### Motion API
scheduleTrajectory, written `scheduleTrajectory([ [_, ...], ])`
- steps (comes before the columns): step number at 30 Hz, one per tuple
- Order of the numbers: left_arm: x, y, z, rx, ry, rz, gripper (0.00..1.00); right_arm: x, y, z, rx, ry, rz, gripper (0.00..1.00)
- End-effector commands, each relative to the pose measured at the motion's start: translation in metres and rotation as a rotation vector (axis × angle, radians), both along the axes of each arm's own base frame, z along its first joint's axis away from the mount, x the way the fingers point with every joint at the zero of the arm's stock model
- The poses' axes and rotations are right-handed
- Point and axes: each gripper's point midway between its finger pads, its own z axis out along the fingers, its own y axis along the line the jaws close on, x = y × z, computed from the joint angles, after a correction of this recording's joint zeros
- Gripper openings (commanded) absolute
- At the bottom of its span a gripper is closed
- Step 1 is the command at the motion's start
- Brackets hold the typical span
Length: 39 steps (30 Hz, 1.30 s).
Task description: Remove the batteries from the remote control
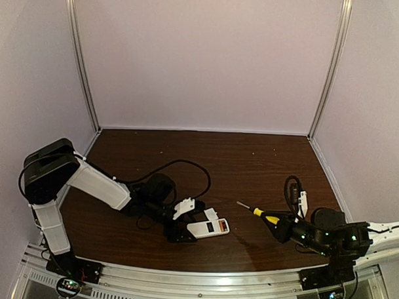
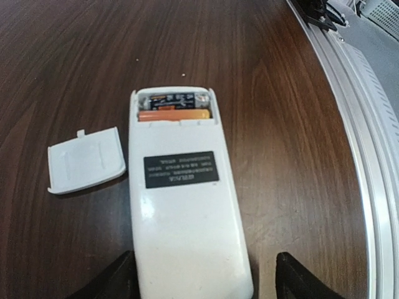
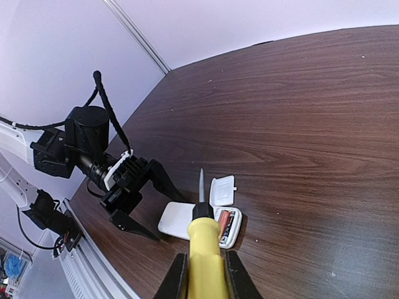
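Note:
The remote control (image 2: 187,224) lies back side up on the dark wood table, its battery bay open at the far end. Two batteries sit side by side in the bay, a dark one (image 2: 174,98) and an orange one (image 2: 173,115). My left gripper (image 2: 202,288) is open and straddles the remote's near end; one finger is close against its side and the other (image 2: 299,283) stands apart. In the top view the remote (image 1: 210,227) lies between the arms. My right gripper (image 3: 206,283) is shut on a yellow-handled screwdriver (image 3: 204,249), held above the table and pointing toward the remote (image 3: 181,219).
The detached white battery cover (image 2: 84,159) lies flat on the table just beside the remote's open end. The metal rail (image 2: 368,143) of the table's near edge runs close by. White walls (image 1: 203,58) enclose the table's back and sides.

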Motion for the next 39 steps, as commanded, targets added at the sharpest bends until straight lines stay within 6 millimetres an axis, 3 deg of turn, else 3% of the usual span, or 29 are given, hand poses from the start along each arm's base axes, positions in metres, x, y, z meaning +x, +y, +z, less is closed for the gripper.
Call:
scheduleTrajectory([
  [1, -0.016, -0.006, -0.006, 0.014, -0.002, -0.007, 0.76, -0.002, 0.001, -0.003, 0.005, -0.002, 0.018, 0.00],
  [9, 0.005, 0.002, -0.016, 0.059, -0.075, 0.171, 0.82, -0.003, 0.004, -0.004, 0.002, 0.002, 0.028, 0.00],
  [16, 0.012, 0.002, -0.022, 0.127, -0.155, 0.311, 0.86, -0.002, 0.003, -0.005, 0.001, 0.002, 0.021, 0.00],
  [25, 0.002, -0.008, -0.026, 0.133, -0.148, 0.322, 0.97, -0.003, 0.002, -0.009, 0.010, 0.008, 0.024, 0.00],
  [31, 0.004, -0.011, -0.032, 0.136, -0.143, 0.326, 0.96, -0.004, 0.000, -0.009, 0.014, 0.007, 0.023, 0.00],
  [39, 0.006, -0.013, -0.032, 0.137, -0.159, 0.327, 0.86, -0.003, -0.002, -0.010, 0.012, 0.006, 0.020, 0.00],
])
